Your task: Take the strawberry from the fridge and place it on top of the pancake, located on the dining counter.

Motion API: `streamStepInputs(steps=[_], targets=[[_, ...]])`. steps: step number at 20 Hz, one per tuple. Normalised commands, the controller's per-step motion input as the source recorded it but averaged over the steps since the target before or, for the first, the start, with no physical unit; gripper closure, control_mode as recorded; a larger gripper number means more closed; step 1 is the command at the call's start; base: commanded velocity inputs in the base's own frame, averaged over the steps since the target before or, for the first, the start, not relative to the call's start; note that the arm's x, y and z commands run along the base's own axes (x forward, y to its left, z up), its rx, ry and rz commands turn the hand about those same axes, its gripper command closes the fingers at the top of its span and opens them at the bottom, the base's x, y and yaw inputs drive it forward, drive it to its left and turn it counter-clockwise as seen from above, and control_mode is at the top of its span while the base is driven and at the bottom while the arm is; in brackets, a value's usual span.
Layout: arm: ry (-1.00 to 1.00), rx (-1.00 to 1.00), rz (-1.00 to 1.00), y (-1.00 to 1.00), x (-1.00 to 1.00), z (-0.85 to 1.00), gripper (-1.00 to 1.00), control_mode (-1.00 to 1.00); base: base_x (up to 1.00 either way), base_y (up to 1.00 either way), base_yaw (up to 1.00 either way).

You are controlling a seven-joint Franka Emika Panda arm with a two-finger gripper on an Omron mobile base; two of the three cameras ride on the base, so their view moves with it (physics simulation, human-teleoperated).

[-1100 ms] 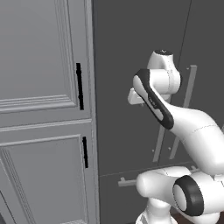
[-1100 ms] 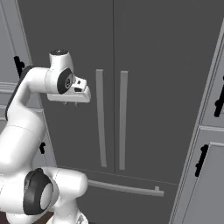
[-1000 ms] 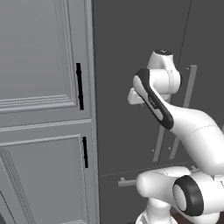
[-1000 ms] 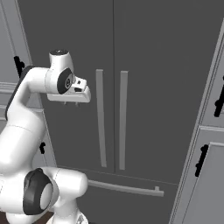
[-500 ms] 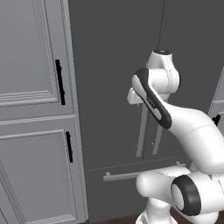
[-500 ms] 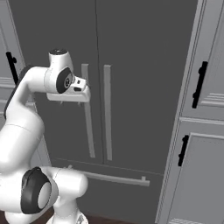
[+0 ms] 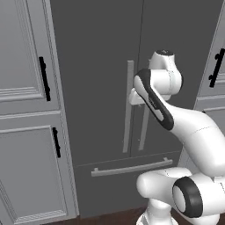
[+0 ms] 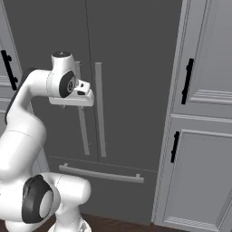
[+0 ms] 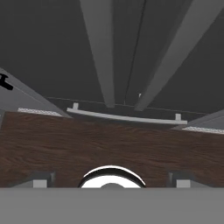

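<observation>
The fridge (image 7: 101,66) stands shut in front of me, dark grey, with both doors closed; it also shows in the right base view (image 8: 131,54). Its two long bar handles (image 7: 128,105) run side by side at the middle seam, and the drawer handle (image 7: 132,168) lies below them. My gripper (image 8: 68,105) hangs just in front of those handles, pointing down at the floor. In the hand view its fingertips (image 9: 41,179) stand wide apart, open and empty. The strawberry, the pancake and the dining counter are out of view.
Light grey panelled cabinets with short black handles flank the fridge on the left (image 7: 26,88) and on the right (image 8: 204,113). Dark wooden floor (image 9: 109,144) lies under the hand, in front of the drawer handle (image 9: 127,117).
The whole picture has slid left in both base views, so the base has driven to the right along the fridge front. The arm keeps the same pose.
</observation>
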Motion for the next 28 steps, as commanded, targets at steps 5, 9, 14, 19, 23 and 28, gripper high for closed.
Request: streamStepInputs(steps=[5, 9, 14, 19, 23, 28], targets=[[0.00, 0.00, 0.00, 0.00, 0.00, 0.00, -1.00, 1.00, -0.21, -0.21, 0.04], [0.00, 0.00, 0.00, 0.00, 0.00, 0.00, -1.00, 1.00, -0.42, -0.43, 0.00], [0.00, 0.00, 0.00, 0.00, 0.00, 0.00, -1.00, 1.00, -0.44, -0.28, 0.00], [0.00, 0.00, 0.00, 0.00, 0.00, 0.00, -1.00, 1.00, -0.32, 0.06, -0.01], [0.00, 0.00, 0.00, 0.00, 0.00, 0.00, -1.00, 1.00, -0.13, 0.00, 0.00], [-0.01, 0.00, 0.00, 0.02, 0.04, 0.00, -1.00, -1.00, 0.00, 0.00, 0.00]])
